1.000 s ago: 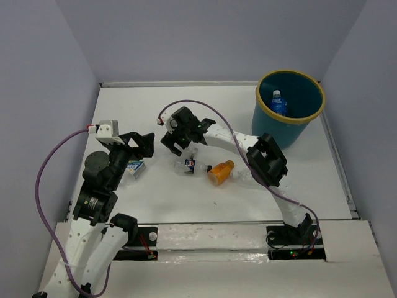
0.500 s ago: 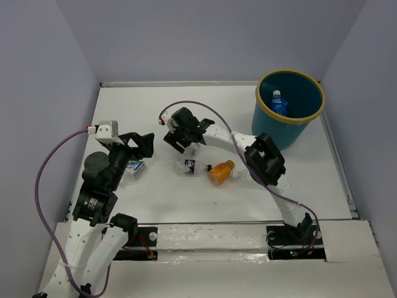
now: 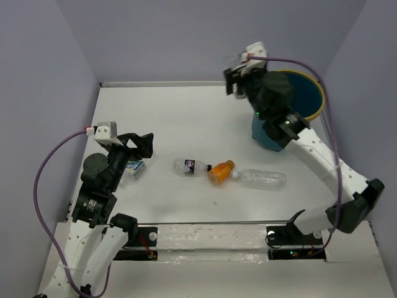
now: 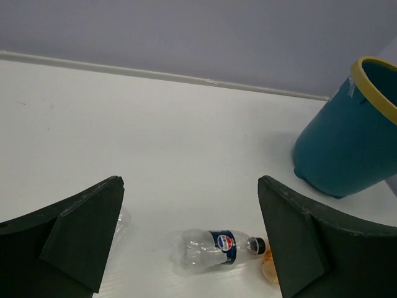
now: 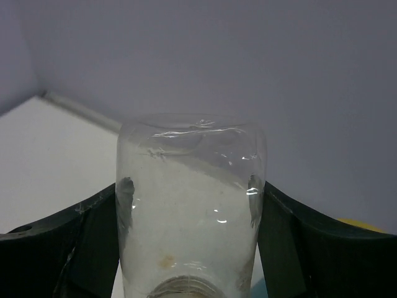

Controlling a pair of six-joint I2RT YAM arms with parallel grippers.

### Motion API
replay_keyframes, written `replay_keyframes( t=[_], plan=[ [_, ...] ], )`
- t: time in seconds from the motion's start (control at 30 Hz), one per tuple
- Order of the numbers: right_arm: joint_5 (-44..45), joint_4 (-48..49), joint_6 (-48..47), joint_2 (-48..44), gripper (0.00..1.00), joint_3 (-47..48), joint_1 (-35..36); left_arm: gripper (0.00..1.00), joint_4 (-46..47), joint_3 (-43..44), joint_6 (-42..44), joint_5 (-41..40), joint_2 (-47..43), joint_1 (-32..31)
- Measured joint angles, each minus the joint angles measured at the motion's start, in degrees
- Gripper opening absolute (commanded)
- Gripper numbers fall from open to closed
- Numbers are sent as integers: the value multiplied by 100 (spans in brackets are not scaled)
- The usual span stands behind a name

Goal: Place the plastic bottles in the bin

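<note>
My right gripper point(image 3: 237, 79) is raised at the left edge of the teal bin point(image 3: 313, 102) with the yellow rim. It is shut on a clear bottle point(image 5: 189, 211), which fills the right wrist view between the fingers point(image 5: 74, 242). On the table lie a Pepsi-labelled bottle point(image 3: 189, 166), a short orange bottle point(image 3: 220, 172) and a long clear bottle point(image 3: 260, 179). My left gripper point(image 3: 141, 148) is open and empty, high above a blue-and-white labelled item point(image 3: 135, 166). The left wrist view shows the Pepsi bottle point(image 4: 217, 247) between my open fingers point(image 4: 80, 230), and the bin point(image 4: 344, 149) beyond.
Grey walls close the white table at the back and both sides. The right arm's elbow point(image 3: 353, 208) hangs over the table's right front. A purple cable point(image 3: 43, 180) loops left of the left arm.
My right arm has swung from the middle of the table up and right to the bin's edge, carrying a clear bottle. The long clear bottle is now uncovered. The left arm has not moved.
</note>
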Motion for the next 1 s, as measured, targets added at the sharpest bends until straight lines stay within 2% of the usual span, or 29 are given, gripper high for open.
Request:
replay_keyframes(
  t=[0.13, 0.2, 0.23, 0.3, 0.43, 0.57, 0.77, 0.83, 1.0],
  plan=[
    [592, 708, 328, -1187, 57, -463, -1303, 99, 0, 0, 0, -2, -37, -7],
    [1021, 918, 520, -1451, 69, -800, -2070, 99, 0, 0, 0, -2, -44, -31],
    [1084, 968, 570, -1475, 84, -876, -2201, 99, -2, 0, 0, -2, -44, -33],
    [1296, 1029, 761, -1425, 98, -1093, -2520, 99, 0, 0, 0, -4, -46, -37],
    [1445, 938, 1104, -866, 100, -1375, -2741, 99, -2, 0, 2, -22, -52, -66],
    [1276, 503, 1370, -588, 100, -1432, -2761, 99, -2, 0, 2, -24, -50, -66],
    [570, 319, 1996, -1029, 98, -1432, -2549, 99, -2, 0, 0, -35, -24, -66],
    [313, 378, 2181, -1169, 98, -1456, -2197, 99, -2, 0, -2, -92, 35, -66],
    [-315, 710, 2559, -1038, 98, -1978, -662, 99, -142, 20, -166, -352, 487, -66]
  ],
)
